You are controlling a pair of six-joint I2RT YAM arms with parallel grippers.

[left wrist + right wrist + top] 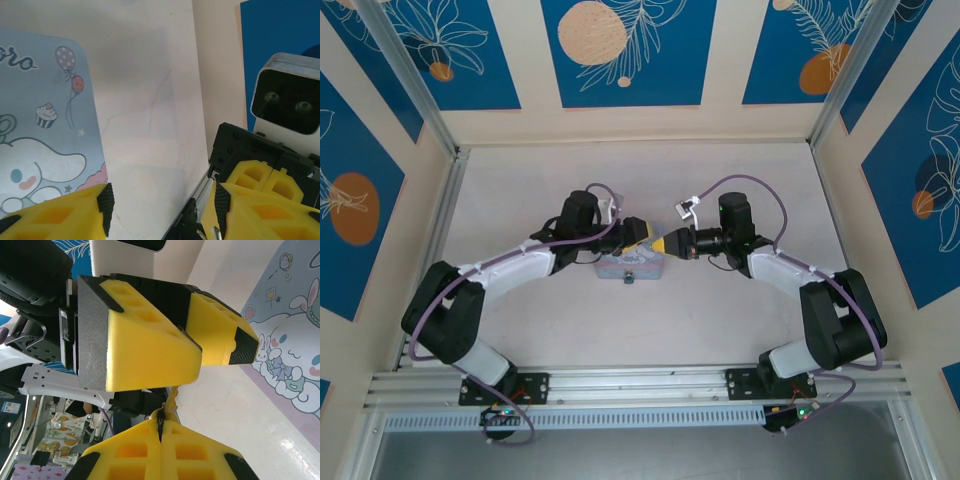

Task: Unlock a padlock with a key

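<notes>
Right now two arms work this bench [520, 320]. The left arm [510, 265] comes in from the near left and the right arm [790, 270] from the near right, and they meet over the middle. One pale blue cartoon-printed tin [618, 268] lies there, with both end effectors hanging well above its middle.

The left end effector [642, 233] is spread. From its own wrist camera its two yellow fingers [55, 220] sit wide apart, with bare bench between them, and they grip nothing.

The right end effector [670, 243] is pressed together, its two yellow fingers [200, 455] meeting along a single seam. Pinched in that seam is the one key [161, 419], a thin dark sliver poking out past the tips (too small for me to read its teeth). Those tips point left at the spread end effector and sit close beside it. I cannot tell whether the two touch.

The one padlock [630, 277] shows from above as a tiny teal speck at the near edge of the tin, about midway along it. It is on the near side of both end effectors and apart from the key. Whether it hangs from the tin or merely lies against it, I cannot tell.
</notes>
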